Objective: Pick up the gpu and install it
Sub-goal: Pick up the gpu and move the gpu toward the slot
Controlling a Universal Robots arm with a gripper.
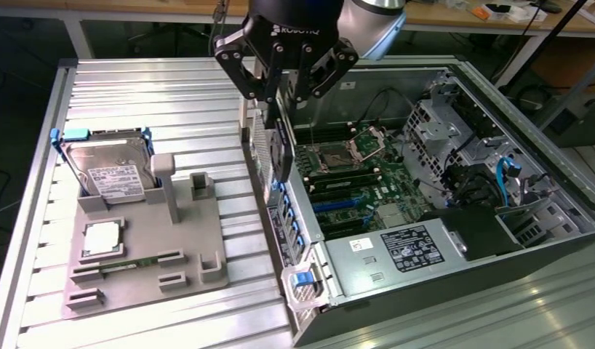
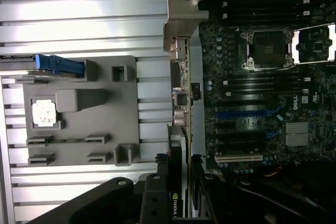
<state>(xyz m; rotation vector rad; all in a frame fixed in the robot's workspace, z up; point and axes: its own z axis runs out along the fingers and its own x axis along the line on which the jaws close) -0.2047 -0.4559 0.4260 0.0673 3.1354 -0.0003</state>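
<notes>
Gripping the gpu (image 1: 281, 156) edge-on: gripper (image 1: 278, 98) fingers clamped on its upper edge, card hanging straight below them over the open PC case (image 1: 530, 145) wall. Fixture tray (image 1: 196, 233) with hard drive (image 1: 108, 174) sits off to one side on the slotted aluminium table (image 1: 161, 87). Wooden benches (image 1: 443, 22) behind.

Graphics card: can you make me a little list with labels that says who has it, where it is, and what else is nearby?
holder: gripper, closed on the graphics card
card position: standing on edge, over the wall of the open computer case on the exterior view's left
plugged in: not yet
motherboard: inside the case
grey tray: beside the case, on the exterior view's left
on tray: hard drive, chip
</notes>
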